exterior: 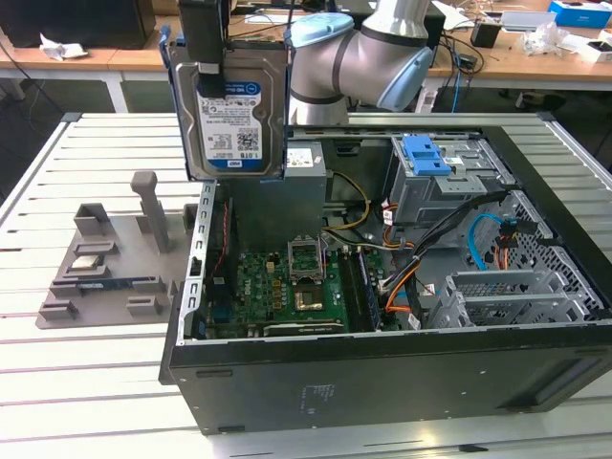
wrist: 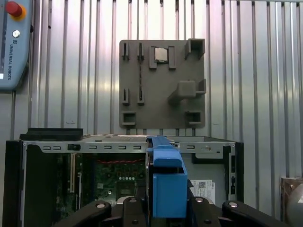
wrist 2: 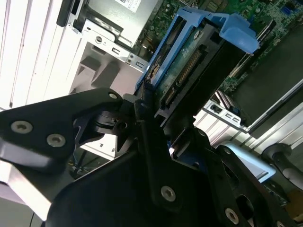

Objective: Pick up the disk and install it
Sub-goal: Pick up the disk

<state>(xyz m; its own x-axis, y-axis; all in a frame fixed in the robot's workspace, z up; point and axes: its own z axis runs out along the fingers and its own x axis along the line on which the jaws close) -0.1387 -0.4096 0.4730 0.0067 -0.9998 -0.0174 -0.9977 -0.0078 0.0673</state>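
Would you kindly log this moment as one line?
gripper: shut on disk | disk: upright above open computer case | install: pending

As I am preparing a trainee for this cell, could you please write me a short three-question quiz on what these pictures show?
1. Multiple choice: the jaws of the gripper are shut on A) the disk, B) a cable, C) a fan.
2. Fill in: in the exterior view, the grey fixture plate lies on the ___ of the open computer case.
3. True or false: the disk is lying flat on the fixture plate.
Key: 1 A; 2 the exterior view's left; 3 false, it hangs upright over the case.
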